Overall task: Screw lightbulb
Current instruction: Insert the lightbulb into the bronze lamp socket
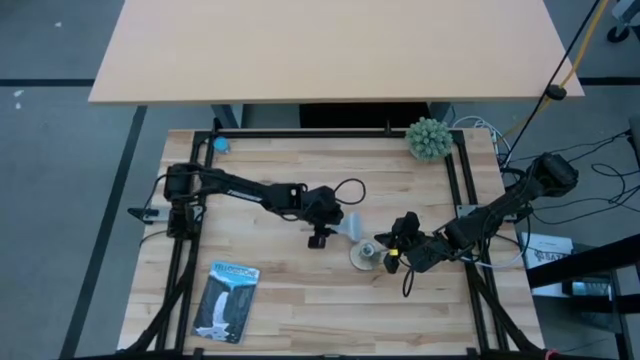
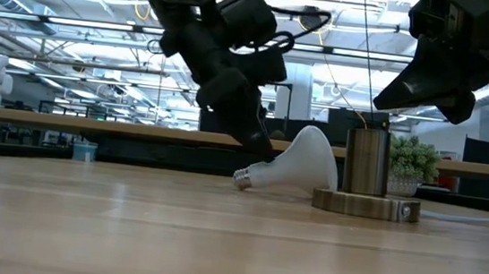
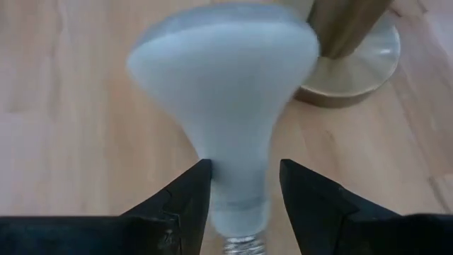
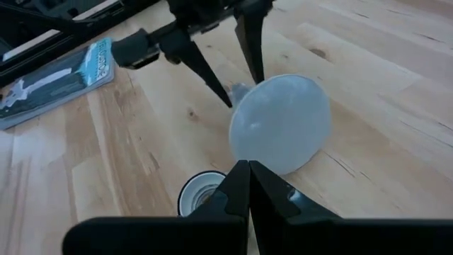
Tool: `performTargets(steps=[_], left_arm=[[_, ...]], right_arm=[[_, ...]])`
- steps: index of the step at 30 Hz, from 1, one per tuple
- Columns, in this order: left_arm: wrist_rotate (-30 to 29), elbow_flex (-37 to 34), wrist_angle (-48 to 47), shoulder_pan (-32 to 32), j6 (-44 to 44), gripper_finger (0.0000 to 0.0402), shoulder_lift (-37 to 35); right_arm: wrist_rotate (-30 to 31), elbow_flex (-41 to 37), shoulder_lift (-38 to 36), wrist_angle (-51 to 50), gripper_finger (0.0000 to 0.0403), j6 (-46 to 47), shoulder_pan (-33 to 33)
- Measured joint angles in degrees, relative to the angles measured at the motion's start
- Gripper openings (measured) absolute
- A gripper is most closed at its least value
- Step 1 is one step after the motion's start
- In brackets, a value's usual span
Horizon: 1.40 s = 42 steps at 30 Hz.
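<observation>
Lightbulb (image 3: 225,106) screw base cut off between left tool (image 3: 244,195) fingers

I've got the wooden table (image 1: 290,300) carrying the lightbulb (image 1: 352,227) on its side mid-table beside the round socket base (image 1: 364,254), a packaged item (image 1: 226,300) near the front-left corner, and a spiky green ball (image 1: 428,138) at the back-right corner.

The pale butcher-block wooden table (image 1: 300,180) looks smooth with a soft satin sheen and visible grain. The white lightbulb (image 3: 223,78) has a frosted, matt globe and a ribbed, shiny metal screw end (image 2: 242,178). The round brass-coloured metal socket base (image 2: 366,204) shines with a brushed gloss. The left gripper's black fingers (image 3: 185,195) look like matt plastic. A flat packet (image 1: 226,300) near the table's left front looks glossy.
</observation>
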Motion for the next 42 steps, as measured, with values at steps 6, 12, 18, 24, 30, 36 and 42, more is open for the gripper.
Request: performTargets(steps=[6,12,18,24,30,36,42], left_arm=[[0.02,0.07,2.01,-0.37,-2.08,0.0174,2.53],[-1.32,0.07,4.20,-0.37,-6.36,0.0174,4.99],[-7.15,-0.07,4.18,-0.37,-7.15,0.0136,4.32],[-6.89,-0.06,7.23,-0.40,-9.10,0.0137,3.35],[-6.74,-0.06,10.23,-0.44,-9.16,0.0137,-2.95],[-6.81,0.01,10.15,-0.81,-8.83,0.0137,-10.48],[-6.97,0.01,11.32,-3.19,-8.25,0.0137,-12.91]], right_arm=[[0.03,0.00,0.00,-0.01,0.0000,0.00,0.00],[0.07,0.00,0.00,-0.02,0.0000,0.04,0.00],[0.07,0.00,0.00,-0.13,0.0000,0.01,0.00],[0.07,0.00,0.04,-0.13,0.0000,-0.17,0.00],[0.02,0.00,0.90,-0.20,0.0000,0.19,0.23],[-0.64,0.00,0.14,-0.16,0.0000,-0.02,1.70],[-4.96,0.00,-3.38,-3.09,0.0000,1.50,3.08]])
